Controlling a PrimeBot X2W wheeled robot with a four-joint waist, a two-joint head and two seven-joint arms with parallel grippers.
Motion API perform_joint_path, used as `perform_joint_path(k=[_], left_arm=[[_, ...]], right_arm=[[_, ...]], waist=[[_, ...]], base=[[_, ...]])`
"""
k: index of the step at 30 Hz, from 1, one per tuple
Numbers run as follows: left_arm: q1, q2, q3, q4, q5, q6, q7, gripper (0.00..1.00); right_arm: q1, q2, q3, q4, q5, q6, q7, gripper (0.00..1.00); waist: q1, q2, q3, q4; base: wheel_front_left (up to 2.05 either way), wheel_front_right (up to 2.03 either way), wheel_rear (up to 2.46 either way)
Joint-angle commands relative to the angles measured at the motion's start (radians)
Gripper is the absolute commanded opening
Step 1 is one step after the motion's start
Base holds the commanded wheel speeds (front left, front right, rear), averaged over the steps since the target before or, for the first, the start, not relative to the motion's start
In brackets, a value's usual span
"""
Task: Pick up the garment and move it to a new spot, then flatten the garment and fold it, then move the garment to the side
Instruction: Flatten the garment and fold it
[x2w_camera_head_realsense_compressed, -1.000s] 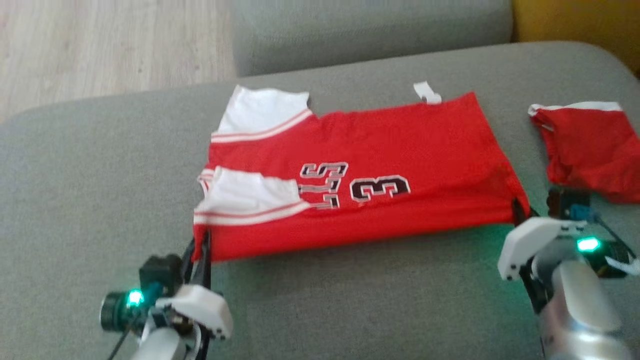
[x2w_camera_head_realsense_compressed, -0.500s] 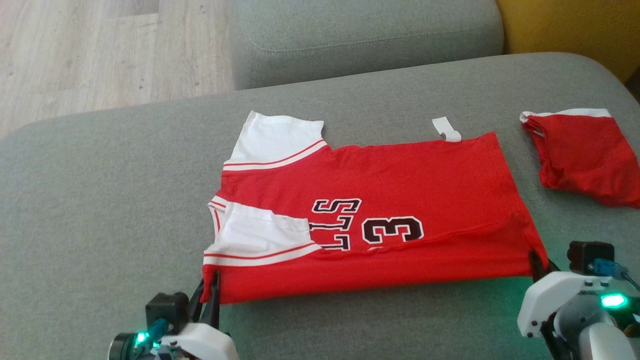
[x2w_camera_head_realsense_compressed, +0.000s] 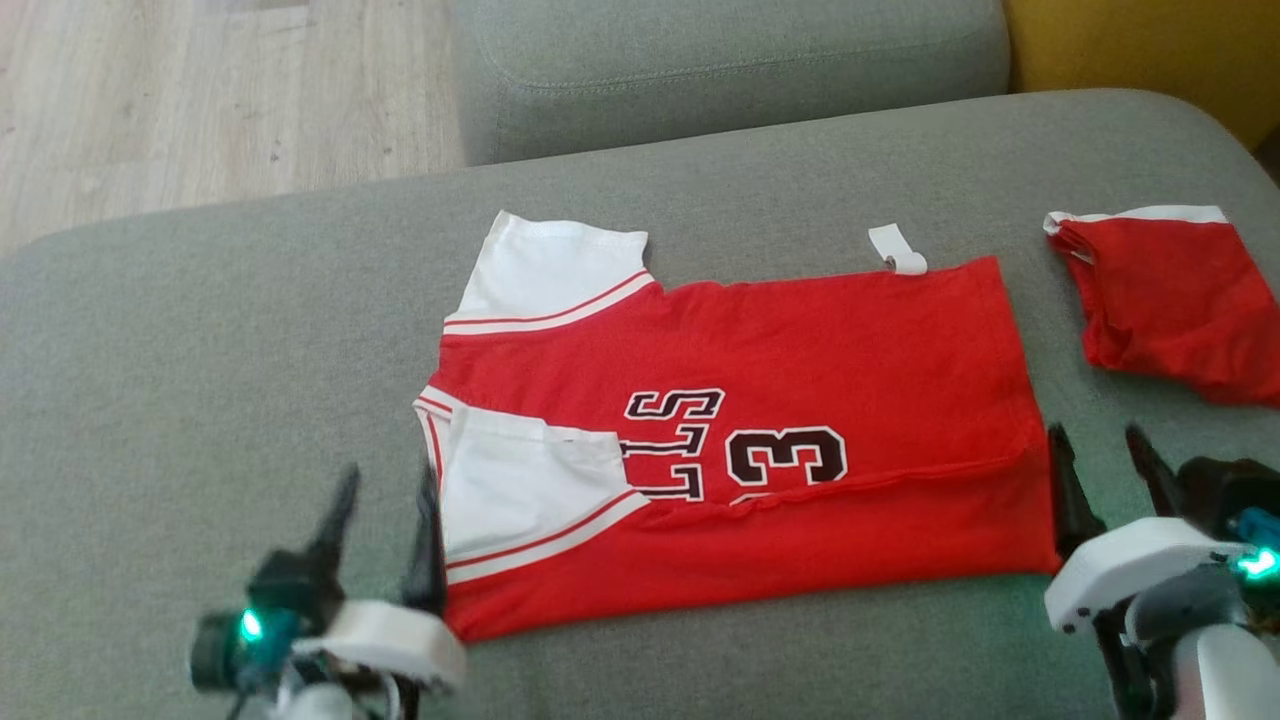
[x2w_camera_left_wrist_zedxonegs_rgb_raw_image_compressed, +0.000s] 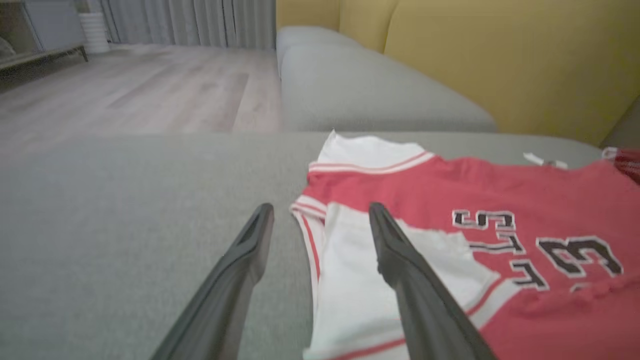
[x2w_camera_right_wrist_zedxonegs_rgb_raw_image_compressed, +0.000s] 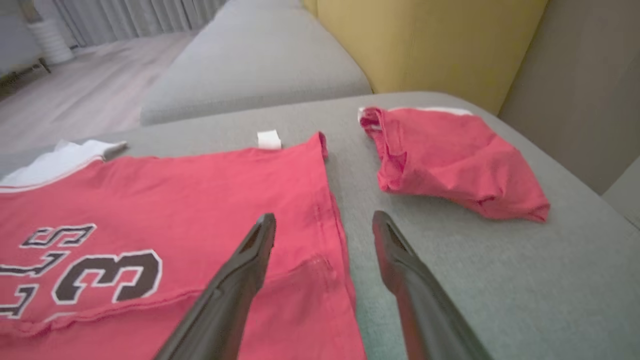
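1. The left gripper (x2w_camera_head_realsense_compressed: 388, 490) hovers at the near-left corner of the red jersey (x2w_camera_head_realsense_compressed: 800, 340). Its fingers are spread wide with nothing between them, one over the white sleeve (x2w_camera_head_realsense_compressed: 520, 480) and the other over the bare grey cushion (x2w_camera_head_realsense_compressed: 200, 350).
2. The red jersey lies spread across the middle of the cushion, number up. Its near long edge looks turned over onto the body and the near sleeve is tucked in. I'd say moving and flattening are done and one fold is in.
3. The right gripper (x2w_camera_head_realsense_compressed: 1093, 440) sits at the near-right corner, likewise agape and empty, straddling the side hem.
4. Farther right lies a second red garment (x2w_camera_head_realsense_compressed: 1170, 300), apart from the jersey. What's left, I'd guess, is more folding and then shifting the jersey aside.
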Motion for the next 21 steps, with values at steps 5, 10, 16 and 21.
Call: perform_joint_path(k=[5, 10, 16, 21], left_arm=[[-0.115, 0.002, 0.098, -0.102, 0.011, -0.006, -0.121, 1.0], [-0.223, 0.029, 0.095, -0.108, 0.044, -0.059, -0.124, 1.0], [-0.48, 0.103, 0.041, 0.014, 0.034, -0.2, 0.105, 1.0], [-0.714, 0.153, 0.016, 0.199, 0.021, -0.294, 0.295, 1.0]], right_arm=[[-0.078, -0.008, 0.044, -0.067, 0.101, -0.001, -0.166, 1.0], [-0.113, -0.008, 0.069, -0.086, 0.119, -0.001, -0.245, 1.0], [-0.198, -0.008, 0.079, -0.11, 0.114, -0.001, -0.254, 1.0], [-0.283, -0.008, 0.103, -0.126, 0.107, -0.001, -0.258, 1.0]], waist=[[0.0, 0.0, 0.033, -0.001], [0.0, 0.0, 0.091, -0.012], [0.0, 0.0, 0.196, -0.05], [0.0, 0.0, 0.284, -0.101]], base=[[0.0, 0.0, 0.0], [0.0, 0.0, 0.0], [0.0, 0.0, 0.0], [0.0, 0.0, 0.0]])
